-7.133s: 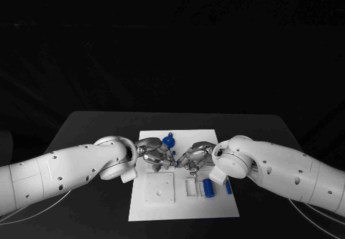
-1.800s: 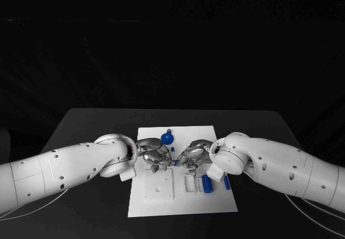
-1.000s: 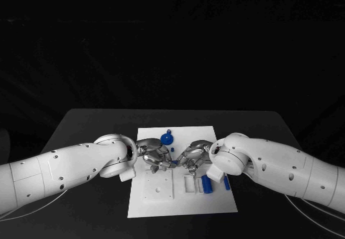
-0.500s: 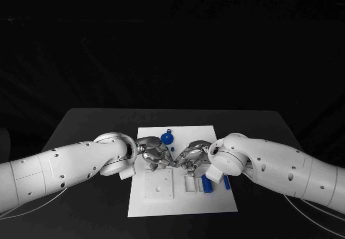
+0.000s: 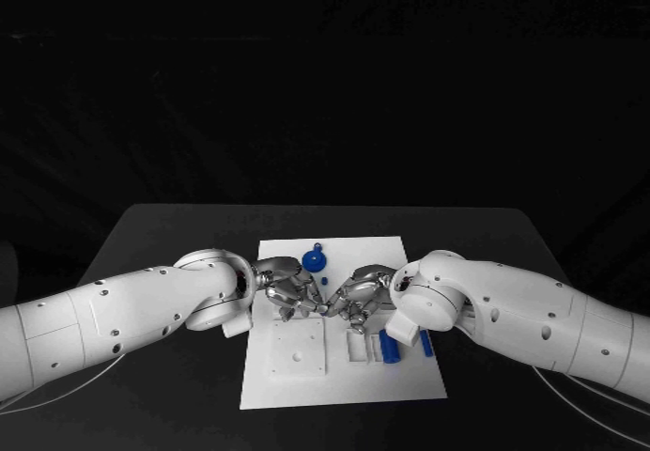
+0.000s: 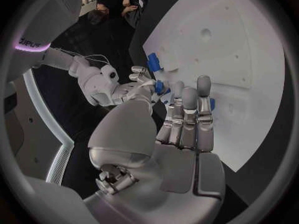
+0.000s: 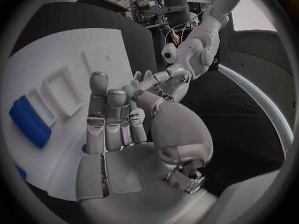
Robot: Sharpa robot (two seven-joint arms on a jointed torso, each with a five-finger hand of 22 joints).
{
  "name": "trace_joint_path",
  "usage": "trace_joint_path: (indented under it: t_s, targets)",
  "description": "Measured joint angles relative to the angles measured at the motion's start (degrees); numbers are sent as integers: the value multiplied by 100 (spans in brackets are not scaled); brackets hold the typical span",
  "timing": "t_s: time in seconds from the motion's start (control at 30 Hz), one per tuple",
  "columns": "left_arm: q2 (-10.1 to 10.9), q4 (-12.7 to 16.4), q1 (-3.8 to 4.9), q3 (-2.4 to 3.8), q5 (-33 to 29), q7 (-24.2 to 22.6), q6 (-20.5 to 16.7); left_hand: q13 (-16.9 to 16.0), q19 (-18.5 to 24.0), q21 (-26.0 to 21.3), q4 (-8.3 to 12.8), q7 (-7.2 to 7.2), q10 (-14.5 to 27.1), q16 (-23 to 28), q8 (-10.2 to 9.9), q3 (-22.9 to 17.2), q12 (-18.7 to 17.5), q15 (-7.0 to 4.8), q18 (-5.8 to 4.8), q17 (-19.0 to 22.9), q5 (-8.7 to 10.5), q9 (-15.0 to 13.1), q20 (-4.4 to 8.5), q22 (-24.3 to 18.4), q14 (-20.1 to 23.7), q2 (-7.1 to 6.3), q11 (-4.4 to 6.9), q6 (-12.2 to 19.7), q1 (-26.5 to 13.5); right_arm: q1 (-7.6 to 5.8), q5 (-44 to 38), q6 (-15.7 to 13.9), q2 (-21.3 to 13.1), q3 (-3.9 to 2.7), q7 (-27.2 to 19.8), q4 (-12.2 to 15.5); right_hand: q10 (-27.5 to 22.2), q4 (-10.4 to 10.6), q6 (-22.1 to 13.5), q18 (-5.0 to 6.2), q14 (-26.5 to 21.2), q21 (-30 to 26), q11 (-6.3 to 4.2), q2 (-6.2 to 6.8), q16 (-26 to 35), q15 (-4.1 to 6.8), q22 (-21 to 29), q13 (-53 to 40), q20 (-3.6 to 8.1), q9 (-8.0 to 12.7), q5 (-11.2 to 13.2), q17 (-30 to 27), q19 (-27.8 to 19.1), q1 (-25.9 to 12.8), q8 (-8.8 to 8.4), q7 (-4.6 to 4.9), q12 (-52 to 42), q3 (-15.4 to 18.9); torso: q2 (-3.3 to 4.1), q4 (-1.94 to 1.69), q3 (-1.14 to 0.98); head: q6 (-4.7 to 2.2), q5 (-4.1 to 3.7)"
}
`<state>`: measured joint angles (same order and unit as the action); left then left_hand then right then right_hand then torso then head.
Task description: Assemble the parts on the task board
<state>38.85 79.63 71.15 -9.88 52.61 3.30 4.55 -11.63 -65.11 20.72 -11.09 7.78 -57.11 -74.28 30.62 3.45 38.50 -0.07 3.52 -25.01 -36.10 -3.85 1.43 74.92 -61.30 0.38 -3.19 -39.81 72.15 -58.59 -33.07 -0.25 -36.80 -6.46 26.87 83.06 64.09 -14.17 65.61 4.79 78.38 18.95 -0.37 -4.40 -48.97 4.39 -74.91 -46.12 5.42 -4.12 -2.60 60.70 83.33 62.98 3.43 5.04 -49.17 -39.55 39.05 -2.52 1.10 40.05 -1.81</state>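
The task board (image 5: 346,376) lies at the middle of the black table (image 5: 162,235), its long sides running from the near edge toward the far edge. Near the board's far edge lies a round blue part (image 5: 316,259). Along the board's right edge, a blue cylinder (image 5: 390,349) lies beside a white rectangular recess (image 5: 358,349); a thinner blue bar (image 5: 428,344) lies just outside it. A square white plate (image 5: 298,351) sits near the board's left edge.

The left hand (image 5: 288,293) and right hand (image 5: 356,296) meet fingertip to fingertip above the board's centre. In the left wrist view a small blue part (image 6: 159,87) sits between the fingertips of both hands. Which hand actually grips it cannot be told.
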Motion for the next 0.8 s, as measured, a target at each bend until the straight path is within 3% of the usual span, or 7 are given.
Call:
trace_joint_path:
  t_s: [0.2, 0.4, 0.63, 0.8]
  targets:
    - [6, 19, 0, 0, 3, 0, 12, 0, 0, 0, 0, 8, 0, 0, 20, 0, 0, 0, 0, 0, 0, 0, 0, 0, 0, 24, 0, -33, 24, 1, 4, 7, -1, 0, -3, -3, 0, 0, 15, 0, 0, 0, 0, 0, 0, 0, 0, 0, 0, 4, 0, 0, 0, 0, -16, -15, 0, 0, -1, -1, 0, 0, -1]
    - [22, 61, 0, 0, 5, -21, 44, 43, 0, 0, 67, -88, -131, 0, 24, -67, -53, -2, 0, 3, 0, -28, 0, -1, 2, 77, 39, -362, 78, 1, 8, 11, -3, 0, -7, -7, 0, 0, 14, 0, 0, 0, 0, 0, 0, 0, 0, 0, 0, 11, 0, -1, 0, 0, 5, -15, 0, 0, -1, -2, -1, -2, -1]
    - [33, 75, 0, -1, -2, -85, 54, 177, -7, 0, 178, -178, -463, 0, -363, -296, -363, -54, 0, 19, 0, -55, 36, -1, -12, 203, 116, -866, 173, 0, 13, 28, -1, 0, -9, -7, 2, -1, 14, 0, 0, 0, 1, 8, 0, 0, 0, 0, 0, 3, 0, -1, 0, -8, 6, -15, 0, 1, -1, -2, -1, 5, -3]
    - [45, 74, 0, -2, -4, -117, 54, 210, 1, 0, 250, -233, -557, 0, -575, -393, -505, -75, 0, 19, 0, -135, 44, -1, 9, 243, 145, -1051, 196, 0, 21, 50, -2, 0, -11, -3, -12, -1, 14, 0, 0, 0, -13, 9, 0, 0, 0, 0, 0, 1, 0, -1, 0, -9, 7, -15, 0, 2, -1, -2, -1, 8, -4]
